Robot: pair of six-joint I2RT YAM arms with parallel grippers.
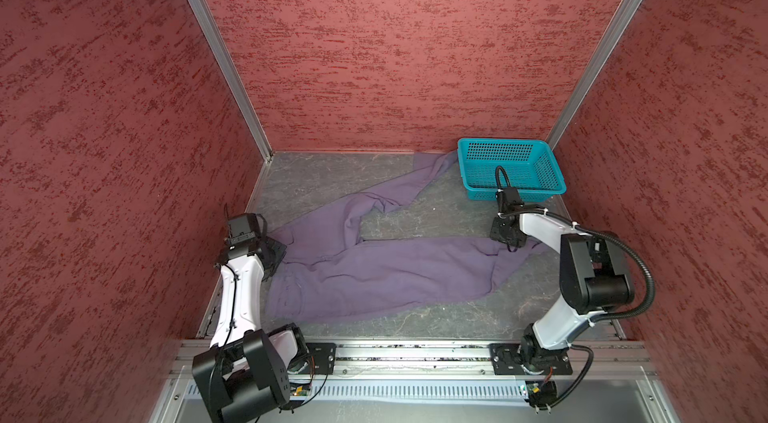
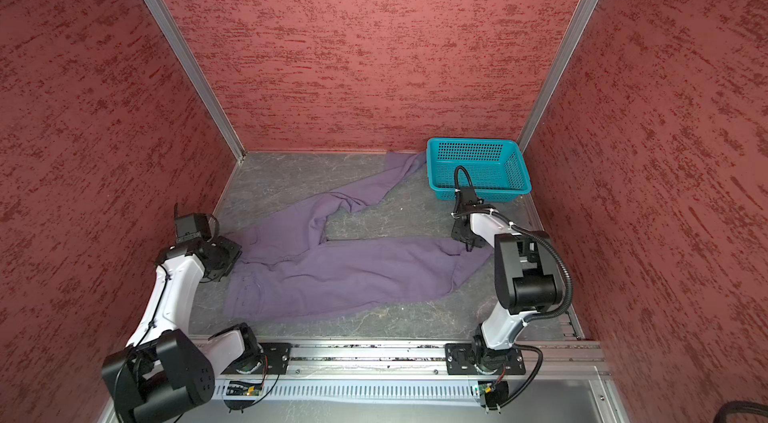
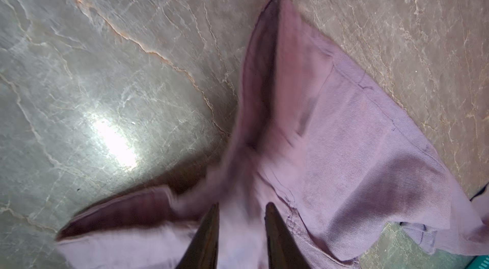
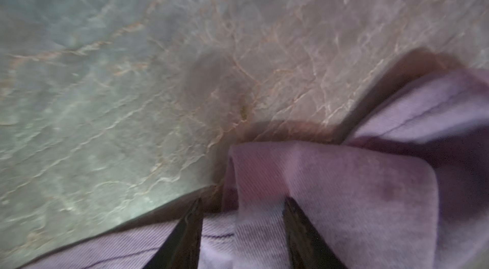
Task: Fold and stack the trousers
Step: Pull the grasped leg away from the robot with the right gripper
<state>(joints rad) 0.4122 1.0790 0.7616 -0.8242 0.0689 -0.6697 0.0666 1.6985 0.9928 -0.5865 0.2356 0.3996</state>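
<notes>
The muted-purple trousers [image 1: 374, 271] [image 2: 340, 271] lie spread on the grey marbled tabletop, waist to the left. One leg runs back toward the basket. The other runs right, its end doubled over. My left gripper [image 1: 276, 256] [image 2: 226, 256] is above the waist's far corner. In the left wrist view the left gripper [image 3: 241, 205] has its jaws apart, with blurred waist cloth [image 3: 344, 135] between them. My right gripper [image 1: 509, 238] [image 2: 467, 240] stands over the right leg's end. In the right wrist view the right gripper [image 4: 242, 200] is open astride a raised fold of cloth [image 4: 344, 175].
A teal perforated basket [image 1: 482, 191] [image 2: 449, 192] stands at the back right corner, just behind the right arm. Red textured walls close in the left, back and right. A metal rail with both arm bases runs along the front edge.
</notes>
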